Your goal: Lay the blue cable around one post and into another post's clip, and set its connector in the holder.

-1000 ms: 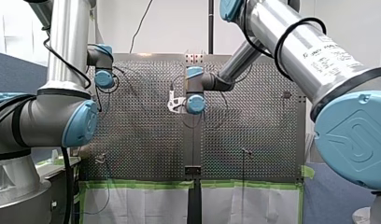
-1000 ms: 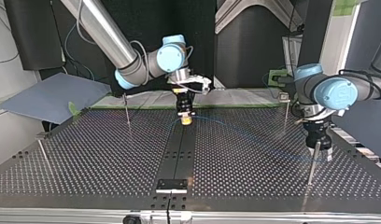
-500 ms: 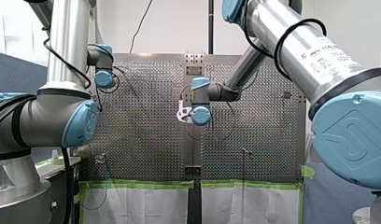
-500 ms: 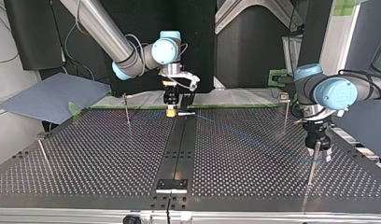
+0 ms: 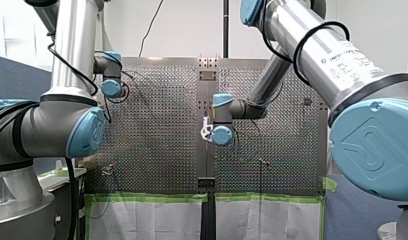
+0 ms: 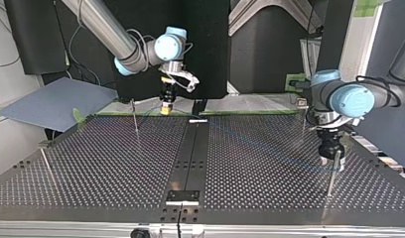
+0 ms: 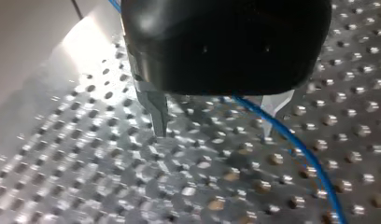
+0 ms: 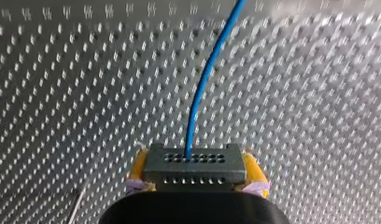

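Right wrist view is filled in the foreground by the black body of my right gripper (image 8: 195,173). It hides the fingers except for the yellow pads (image 8: 138,169), which are clamped on either end of a grey connector (image 8: 194,164). The connector's long axis lies crosswise between the pads. The blue cable (image 8: 202,88) leaves its holed face and runs straight ahead over the table, curving slightly to one side.

In the left wrist view the housing of my left gripper (image 7: 214,134) blocks the stretch of cable behind the fingers. Its two metal fingers (image 7: 157,109) stand well apart. The cable passes between them, close to the paler one, and slants away across the plate.

In the front view both grippers are hidden behind their blue wrist joints (image 5: 223,135), and green tape (image 5: 152,198) lines the table's near edge.

The top view shows the perforated metal table (image 6: 101,163) with a dark strip (image 6: 190,153) down its middle and black panels (image 6: 210,44) behind. One thin upright post (image 6: 331,176) stands just beside my left gripper. There the cable is only a faint blue line. It apparently runs from my right gripper at the far edge, left of the strip, toward my left gripper at the view's right.
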